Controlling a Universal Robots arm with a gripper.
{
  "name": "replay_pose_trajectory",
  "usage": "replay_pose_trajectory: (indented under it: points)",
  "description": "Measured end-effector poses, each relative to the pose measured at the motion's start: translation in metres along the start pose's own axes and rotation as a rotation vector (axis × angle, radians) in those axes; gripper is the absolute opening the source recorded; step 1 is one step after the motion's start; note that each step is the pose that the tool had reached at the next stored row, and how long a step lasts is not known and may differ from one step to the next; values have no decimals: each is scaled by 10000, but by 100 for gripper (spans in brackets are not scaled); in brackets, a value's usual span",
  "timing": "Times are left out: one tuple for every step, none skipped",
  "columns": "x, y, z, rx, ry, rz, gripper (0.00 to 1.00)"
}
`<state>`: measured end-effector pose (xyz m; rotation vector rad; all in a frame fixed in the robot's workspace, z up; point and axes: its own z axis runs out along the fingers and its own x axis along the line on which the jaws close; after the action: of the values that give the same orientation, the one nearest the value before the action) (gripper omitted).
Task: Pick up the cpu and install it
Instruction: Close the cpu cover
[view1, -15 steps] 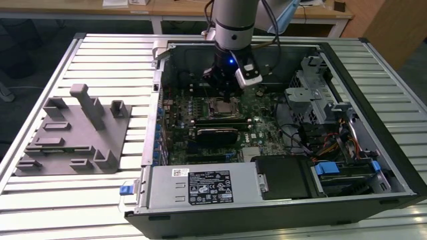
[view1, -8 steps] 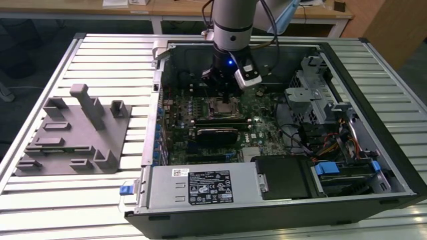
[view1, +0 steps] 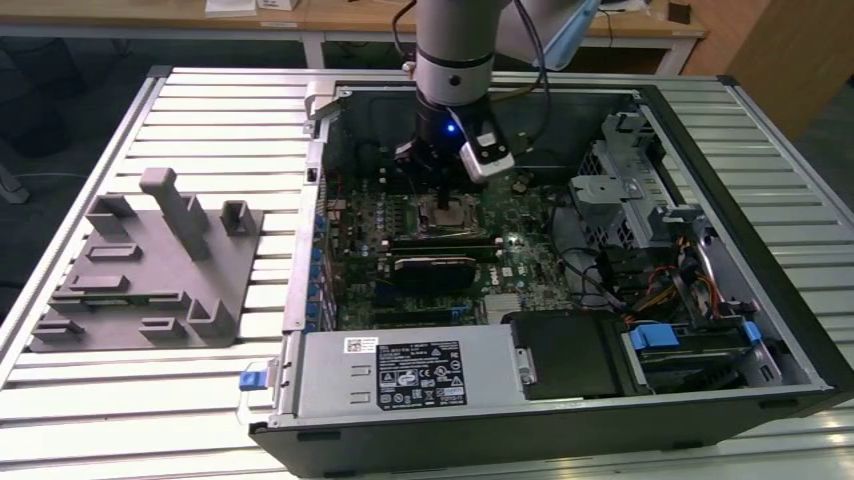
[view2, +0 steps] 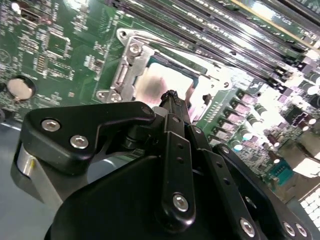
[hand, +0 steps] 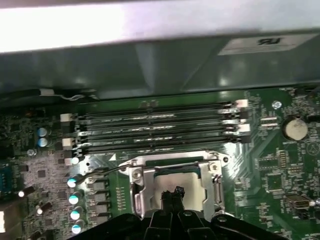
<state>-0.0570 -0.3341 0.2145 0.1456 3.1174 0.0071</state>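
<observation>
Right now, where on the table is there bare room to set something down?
Bare slats lie on the table on the fixture's far and near sides. Another strip runs along the case at the exterior view's right. Inside the case it is crowded, with the tool over the socket.

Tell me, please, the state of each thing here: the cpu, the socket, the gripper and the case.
cpu: lying flat in the socket, pale top uncovered.
socket: holds the cpu.
gripper: shut, tips over the cpu's middle; I cannot tell if they touch it.
case: lying on its side, open.
</observation>
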Motion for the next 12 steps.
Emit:
replay_pose_trajectory:
  points:
    - [18,-5,4,0,0,-23,11]
    - [33,-8,11,-2,-1,-51,11]
    - [47,-10,18,-3,-1,-83,11]
    - [61,-12,24,-2,0,-114,11]
    - [76,-14,30,-2,0,-146,11]
    - [90,-15,36,-3,0,-178,11]
    - [103,-17,41,-4,1,-210,11]
    - [114,-17,49,-6,0,-248,11]
    - [120,-17,58,-8,-1,-291,11]
    - [125,-18,64,-8,0,-337,11]
    - [129,-19,70,-8,1,-379,11]
    - [131,-19,74,-8,2,-417,11]
